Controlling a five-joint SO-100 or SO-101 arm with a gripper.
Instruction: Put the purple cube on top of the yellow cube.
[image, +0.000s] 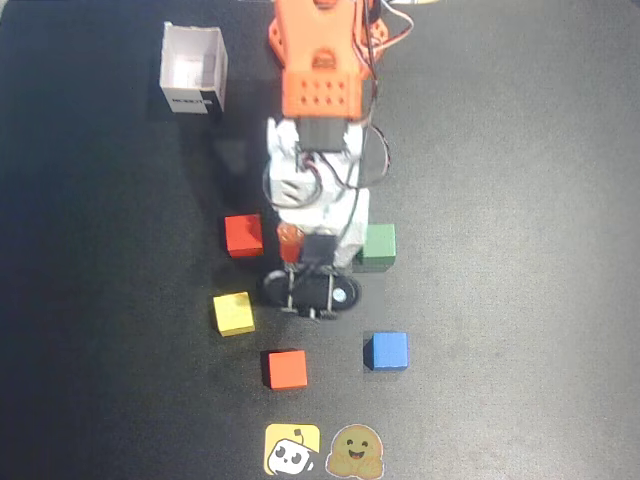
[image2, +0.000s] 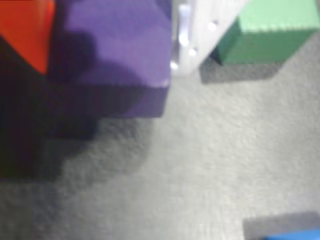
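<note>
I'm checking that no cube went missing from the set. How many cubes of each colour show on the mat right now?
Red: 1
Orange: 1
Yellow: 1
Green: 1
Blue: 1
Purple: 1, seen only in the wrist view, hidden under the arm from overhead
Total: 6 cubes

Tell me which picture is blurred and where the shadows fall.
Wrist view: soft and out of focus, the purple cube very close, casting a dark shadow on the mat below it. Overhead view: sharper, evenly lit, with shadows beside the white box, the arm and the cubes.
</note>
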